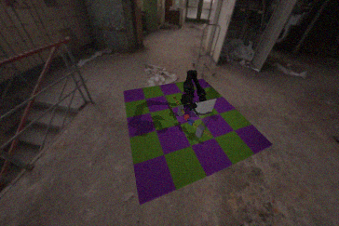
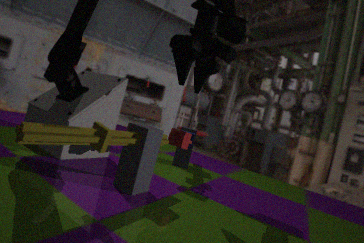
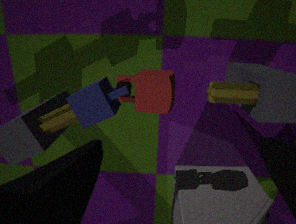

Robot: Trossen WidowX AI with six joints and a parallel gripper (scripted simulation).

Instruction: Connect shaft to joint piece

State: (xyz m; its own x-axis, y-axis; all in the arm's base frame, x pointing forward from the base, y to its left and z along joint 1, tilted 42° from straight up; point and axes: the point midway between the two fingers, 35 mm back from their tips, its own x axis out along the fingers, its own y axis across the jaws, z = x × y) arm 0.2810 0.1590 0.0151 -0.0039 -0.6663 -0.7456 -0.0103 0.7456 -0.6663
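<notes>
Hand [image 2: 189,88], black and two-fingered, released, above the boxy red joint piece [image 2: 181,139] [image 3: 155,92] [image 1: 186,116]. The joint piece lies between the blue square hinge part [image 3: 92,103] and the yellow ribbed second shaft [image 2: 60,135] [image 3: 233,93], its body apart from that shaft's tip.

free: gap between red joint piece [image 1: 186,116] [image 2: 185,139] [image 3: 155,92] and sliding shaft [image 2: 60,135] [image 3: 233,93] | blocked: blue piece [image 1: 191,122] [image 3: 92,104] hinge-side | obstacle: pale box [image 1: 205,107] [image 2: 100,124] [image 3: 215,202] near shaft

Joint piece [image 2: 180,139] [image 3: 154,92] between blocks [image 2: 139,159] [image 3: 277,95]; shafts (both) flanking.
</notes>
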